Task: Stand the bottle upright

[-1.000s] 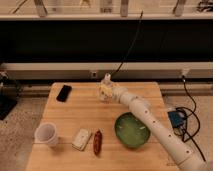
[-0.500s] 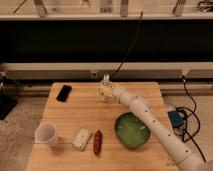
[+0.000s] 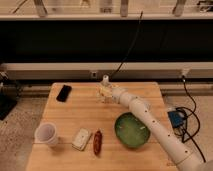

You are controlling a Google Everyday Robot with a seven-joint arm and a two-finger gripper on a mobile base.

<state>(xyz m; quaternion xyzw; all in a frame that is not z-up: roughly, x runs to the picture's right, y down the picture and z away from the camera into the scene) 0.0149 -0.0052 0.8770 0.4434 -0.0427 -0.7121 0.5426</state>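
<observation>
At the near edge of the light wooden table (image 3: 75, 112) a white plastic cup (image 3: 46, 134) is seen at the left, and just beside it to the right lie a flat white rectangular block (image 3: 81, 139) and a dark reddish elongated item (image 3: 97, 142), the two close together but seemingly not touching. A round green bowl (image 3: 132, 131) is set further right, partly overlapped in view by the white jointed arm (image 3: 150, 117), which is stretched from the lower right corner diagonally towards the far middle of the table. At the arm's end the gripper (image 3: 105, 94) is placed at the far middle of the tabletop, right at the small pale yellowish-cream bottle (image 3: 105, 82), whose narrow white cap is pointed upward above it. Whether the bottle is actually pinched by the gripper or merely flanked by it cannot be told. A flat black rectangular device (image 3: 63, 92) is left well apart to the left, near the far edge. The step in hand is judged to be the setting-down: the bottle appears roughly upright, though whether its base is resting on the wood cannot be made out. The next move is judged to call for a gentle release and a straight withdrawal, so that the light bottle is not tipped
</observation>
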